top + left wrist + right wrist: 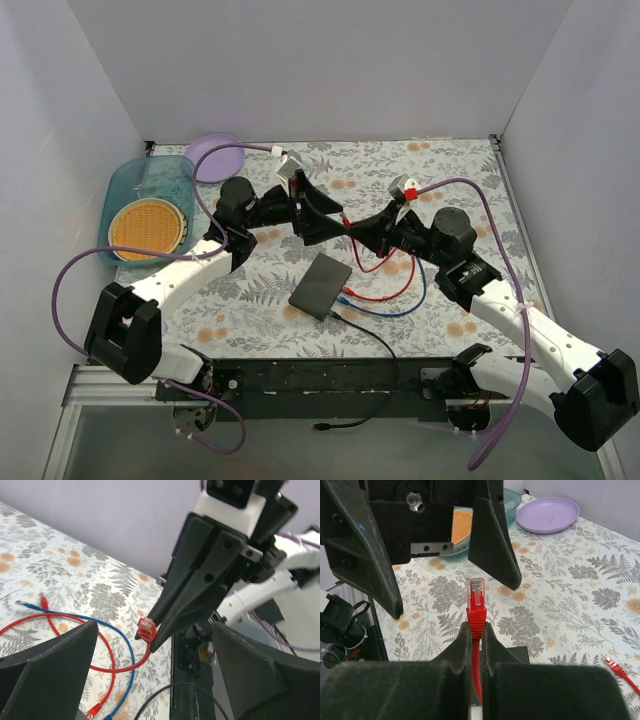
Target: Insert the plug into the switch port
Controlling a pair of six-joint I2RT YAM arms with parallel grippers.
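Note:
The red plug stands up out of my right gripper, which is shut on the ribbed boot just below the clear tip. My left gripper is wide open, its fingers on either side of the plug and not touching it. Both grippers meet above the middle of the table, the left gripper facing the right gripper. The switch, a flat black box, lies on the cloth just in front of them. Its ports do not show. A black corner of the switch peeks out beside my right fingers.
The red cable and a blue cable loop on the floral cloth right of the switch, with plugs plugged into its edge. A black cable runs toward the near rail. A teal bin and purple plate sit back left.

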